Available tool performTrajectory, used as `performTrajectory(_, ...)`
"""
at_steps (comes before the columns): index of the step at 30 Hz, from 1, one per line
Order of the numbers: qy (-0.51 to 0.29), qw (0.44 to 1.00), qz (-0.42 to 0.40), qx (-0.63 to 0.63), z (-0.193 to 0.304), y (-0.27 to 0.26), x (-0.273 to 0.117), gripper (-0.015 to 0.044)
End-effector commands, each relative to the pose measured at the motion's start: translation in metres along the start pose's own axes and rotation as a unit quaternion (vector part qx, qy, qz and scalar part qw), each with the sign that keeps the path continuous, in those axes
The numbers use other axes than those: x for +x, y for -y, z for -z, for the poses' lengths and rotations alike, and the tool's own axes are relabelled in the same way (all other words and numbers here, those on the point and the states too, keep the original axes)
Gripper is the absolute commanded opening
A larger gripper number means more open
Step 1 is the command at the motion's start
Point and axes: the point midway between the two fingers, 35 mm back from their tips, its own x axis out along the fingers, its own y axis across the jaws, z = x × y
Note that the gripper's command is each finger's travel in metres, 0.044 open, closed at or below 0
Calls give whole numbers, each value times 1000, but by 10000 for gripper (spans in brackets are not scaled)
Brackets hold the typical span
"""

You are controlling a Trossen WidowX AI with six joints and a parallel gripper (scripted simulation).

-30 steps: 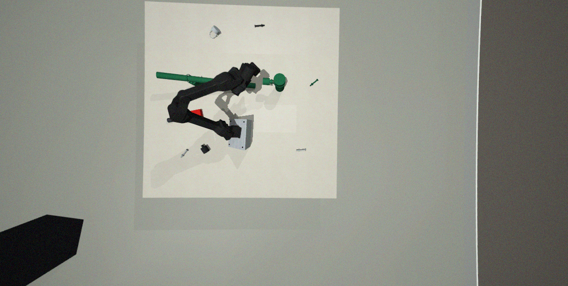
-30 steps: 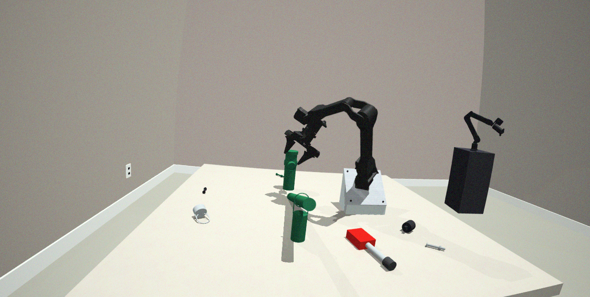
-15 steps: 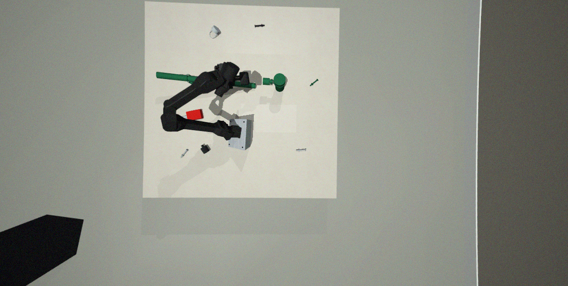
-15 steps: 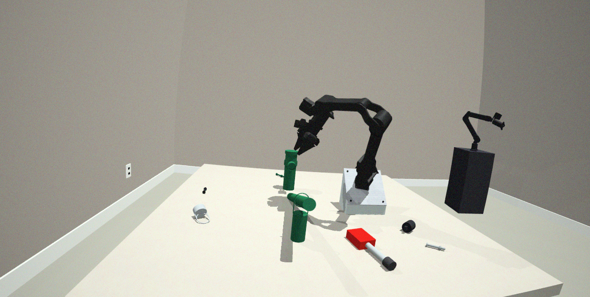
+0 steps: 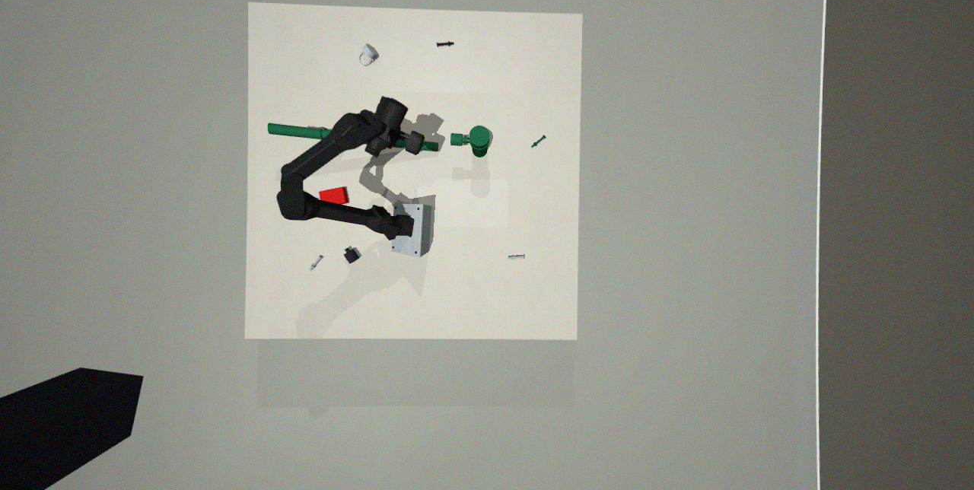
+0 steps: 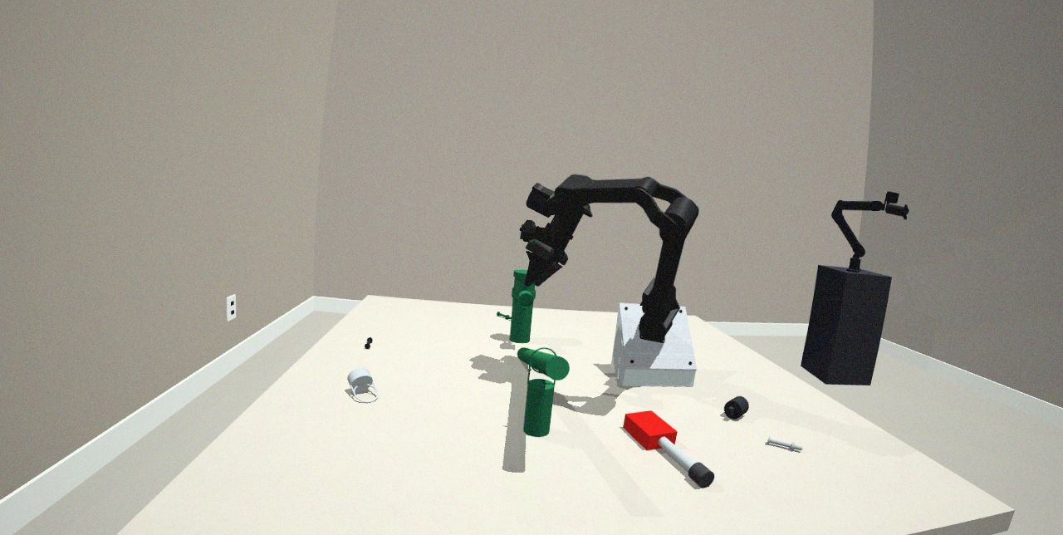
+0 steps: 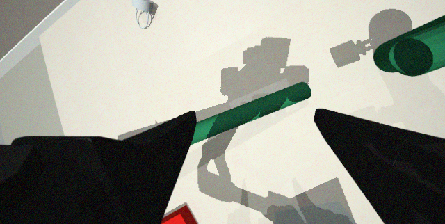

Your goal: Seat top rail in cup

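The green top rail (image 5: 292,130) (image 6: 548,364) (image 7: 264,107) passes through the loop cap (image 6: 546,350) on the small post (image 6: 538,409). Its cut end is apart from the rail-end cup (image 5: 456,138) (image 6: 525,298) (image 7: 414,57), with a gap between them in the top view. The cup hangs on the brace band up near the cap of the big post (image 5: 479,135) (image 6: 520,325). My gripper (image 5: 395,144) (image 6: 533,282) (image 7: 253,115) is open and empty above the rail, near its cut end. The arm hides part of the rail in the top view.
A red block (image 5: 333,195) (image 6: 649,429) with a white handle lies left of the arm's base (image 5: 410,242) (image 6: 653,375). A white looped cap (image 5: 369,51) (image 6: 360,380) (image 7: 143,4), a black cup (image 5: 351,254) (image 6: 736,406) and several bolts lie around.
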Motion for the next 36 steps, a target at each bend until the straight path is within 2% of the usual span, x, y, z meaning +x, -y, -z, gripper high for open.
performTrajectory(1, -61, 974, 43, 215, 8, -7, 28, 440)
performTrajectory(4, -86, 932, 81, 342, 14, -12, 45, 440)
performTrajectory(8, -101, 850, 144, 497, 25, -18, 66, 440)
performTrajectory(10, -101, 818, 166, 542, 28, -20, 73, 440)
performTrajectory(27, -101, 813, 169, 548, 29, -20, 74, 440)
performTrajectory(32, -101, 813, 168, 548, 39, -16, 101, 440)
performTrajectory(36, -102, 813, 168, 548, 41, -15, 106, 440)
